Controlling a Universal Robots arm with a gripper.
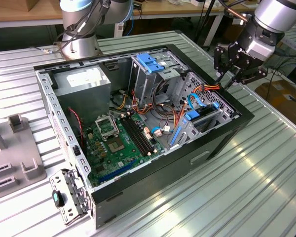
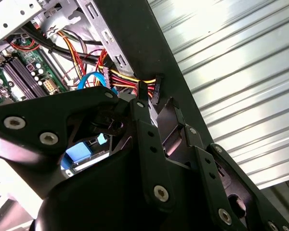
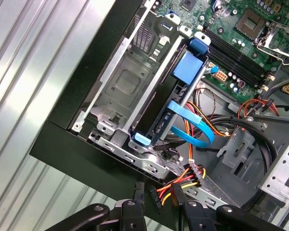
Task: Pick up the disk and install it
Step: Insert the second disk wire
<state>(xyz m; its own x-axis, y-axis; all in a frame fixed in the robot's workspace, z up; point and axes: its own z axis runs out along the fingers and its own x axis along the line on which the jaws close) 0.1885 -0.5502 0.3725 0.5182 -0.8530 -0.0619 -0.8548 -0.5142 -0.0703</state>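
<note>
End effector (image 1: 235, 69) at upper right of exterior view, hovering over far right corner of open computer case (image 1: 222, 143); holding nothing, fingers apart w/ a narrow gap, tips just above a bundle of red/yellow/black power wires (image 1: 211, 87). Same wires & black connector (image 3: 156, 196) between the fingertips (image 3: 136, 190) at bottom center of first wrist view. In second wrist view, black end effector (image 2: 154, 103) across lower half of frame, wires (image 2: 130, 79) at center.

Disk (image 1: 200, 120) seated on edge in drive bay at right-center of exterior view, blue frame showing, blue data cable (image 1: 195, 101) looping just above. In first wrist view, disk (image 3: 176, 103) near frame center, blue tab at top, beside empty metal bay (image 3: 127, 84).

Green motherboard (image 1: 116, 143) at center-left of case. Ribbed metal tabletop (image 1: 266, 177) below.
</note>
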